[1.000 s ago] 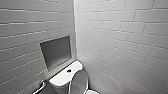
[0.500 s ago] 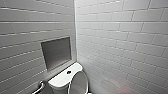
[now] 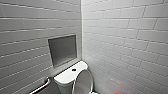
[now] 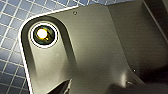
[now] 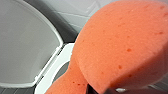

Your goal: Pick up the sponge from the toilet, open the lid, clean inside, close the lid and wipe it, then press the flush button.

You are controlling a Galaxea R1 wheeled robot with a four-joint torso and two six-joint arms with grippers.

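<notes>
The right gripper (image 5: 101, 89) is clenching the sponge (image 5: 120, 42), which is bulging close before the wrist camera. In the head view the sponge is showing as a red-orange patch at the lower edge, right of the bowl. Whether the left gripper is clenched or released cannot be told; beneath that arm a blue tiled floor (image 4: 10, 22) is lying. Just beyond the sponge, the lid (image 5: 25, 42) is standing raised, its grey inner face showing, beside the white rim of the toilet (image 5: 56, 63). Farther back, the flush button (image 3: 74, 69) is sitting in the middle of the tank top. A grab bar (image 3: 41, 86) is running along the left wall, and a grey niche (image 3: 62, 50) is sitting recessed in the white wall tiles (image 3: 120, 37) above the tank.
</notes>
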